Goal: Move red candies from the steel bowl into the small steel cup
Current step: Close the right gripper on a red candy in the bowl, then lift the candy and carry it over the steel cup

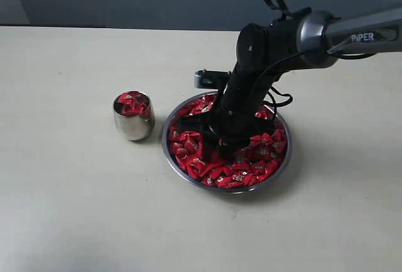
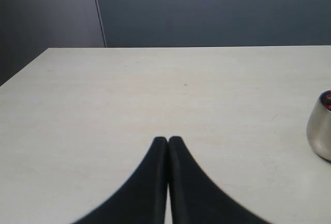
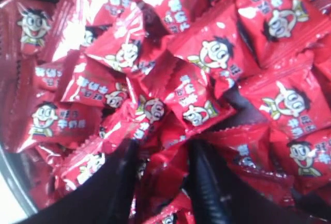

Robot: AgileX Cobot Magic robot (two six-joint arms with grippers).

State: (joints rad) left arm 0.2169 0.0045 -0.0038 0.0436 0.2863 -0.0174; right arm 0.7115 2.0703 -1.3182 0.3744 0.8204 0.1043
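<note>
The steel bowl (image 1: 230, 190) sits mid-table, heaped with red candies (image 1: 254, 159). My right gripper (image 1: 223, 145) reaches down into the pile. In the right wrist view its jaws stand apart, pushed in among the red candies (image 3: 207, 53), and the right gripper (image 3: 164, 149) has a crumpled red wrapper lying between its fingers. The small steel cup (image 1: 134, 122) stands upright just left of the bowl with red candies inside. My left gripper (image 2: 168, 140) is shut on nothing, high over bare table, with the small steel cup (image 2: 320, 128) at the frame's edge.
A grey bracket (image 1: 204, 79) of the right arm sticks out behind the bowl. Pale table (image 1: 69, 209) spreads all round bowl and cup. A dark wall (image 2: 207, 6) stands beyond the table's far edge.
</note>
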